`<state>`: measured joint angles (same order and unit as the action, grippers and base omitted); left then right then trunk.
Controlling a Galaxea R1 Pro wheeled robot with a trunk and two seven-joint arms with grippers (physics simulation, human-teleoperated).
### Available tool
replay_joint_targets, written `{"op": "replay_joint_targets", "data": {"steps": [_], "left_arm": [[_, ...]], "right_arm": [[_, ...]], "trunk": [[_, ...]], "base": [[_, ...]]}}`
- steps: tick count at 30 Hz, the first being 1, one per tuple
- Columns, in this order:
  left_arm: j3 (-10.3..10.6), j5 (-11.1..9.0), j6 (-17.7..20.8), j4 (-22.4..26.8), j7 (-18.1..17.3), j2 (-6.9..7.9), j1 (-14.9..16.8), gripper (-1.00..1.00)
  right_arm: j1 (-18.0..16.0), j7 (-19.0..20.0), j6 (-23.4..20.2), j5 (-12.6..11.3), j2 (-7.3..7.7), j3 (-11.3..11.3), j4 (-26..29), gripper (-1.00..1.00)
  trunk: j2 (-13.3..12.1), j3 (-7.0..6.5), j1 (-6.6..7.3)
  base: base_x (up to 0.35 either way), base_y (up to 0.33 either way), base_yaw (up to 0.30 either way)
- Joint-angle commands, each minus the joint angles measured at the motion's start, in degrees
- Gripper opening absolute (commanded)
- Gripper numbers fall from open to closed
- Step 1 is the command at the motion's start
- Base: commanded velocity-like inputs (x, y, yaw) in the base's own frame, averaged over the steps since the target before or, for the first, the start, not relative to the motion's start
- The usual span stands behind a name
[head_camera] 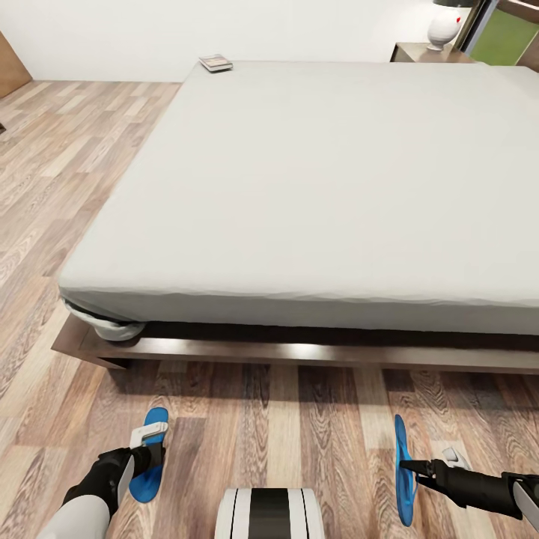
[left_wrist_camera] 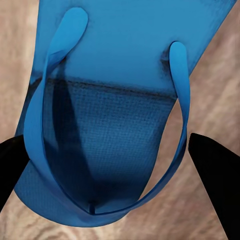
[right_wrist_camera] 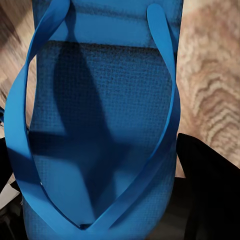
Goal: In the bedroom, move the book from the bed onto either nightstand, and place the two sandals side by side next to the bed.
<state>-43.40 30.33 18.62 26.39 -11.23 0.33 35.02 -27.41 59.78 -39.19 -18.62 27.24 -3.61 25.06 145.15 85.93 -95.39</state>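
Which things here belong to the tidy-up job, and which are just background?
Job: left sandal, right sandal, book on the bed, nightstand, left gripper, right gripper.
Background: white lamp, wood floor.

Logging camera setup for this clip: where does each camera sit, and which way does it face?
Head view: high, looking forward and down over the bed; both arms, left gripper, right gripper.
Left wrist view: on the left arm, facing down at the left sandal; dark fingers.
Right wrist view: on the right arm, close on the right sandal.
Shared: each sandal also appears in the head view.
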Motion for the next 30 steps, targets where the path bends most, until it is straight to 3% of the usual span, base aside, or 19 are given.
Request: {"op": "replay_joint_targets", "data": {"steps": [1, 30], "left_arm": [[-0.45, 0.25, 0.21, 0.16, -0.55, -0.07, 0.04, -1.00], [-0.45, 0.25, 0.19, 0.16, -0.55, -0.07, 0.04, -1.00]], "right_arm": [[-0.02, 0.07, -0.36, -0.19, 0.00, -0.08, -0.01, -1.00], [-0.02, 0.07, -0.36, -0.19, 0.00, -0.08, -0.01, -1.00]], "trunk": [[0.01, 0.03, 0.01], [-0.03, -0.63, 0.08]], "base": [[0.000, 0.000, 0.000], [0.000, 0.000, 0.000]]}}
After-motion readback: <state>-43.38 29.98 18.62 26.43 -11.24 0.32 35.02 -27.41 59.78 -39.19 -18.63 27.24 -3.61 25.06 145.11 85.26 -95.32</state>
